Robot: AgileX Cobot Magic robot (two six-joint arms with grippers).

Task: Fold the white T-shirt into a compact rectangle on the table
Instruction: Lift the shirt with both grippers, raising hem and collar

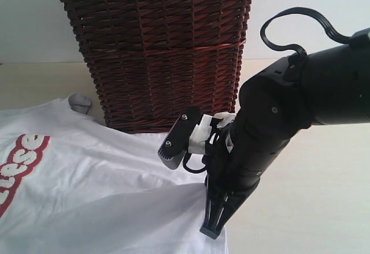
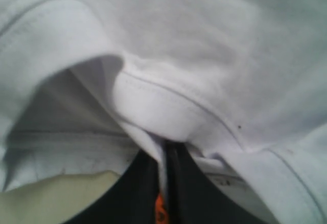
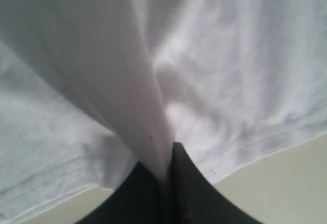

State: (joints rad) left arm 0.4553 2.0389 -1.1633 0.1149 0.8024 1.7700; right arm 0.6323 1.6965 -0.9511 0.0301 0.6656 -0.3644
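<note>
Both left hand and right hand pinch white T-shirt — seemingly near hems.

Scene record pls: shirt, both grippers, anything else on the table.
shirt: T-shirt spread on table, red patch facing up
left gripper: left gripper shut on a stitched edge of the T-shirt; orange tag between its fingers
right gripper: right gripper shut on a pinched ridge of the T-shirt, near its edge
other: basket behind the T-shirt
</note>
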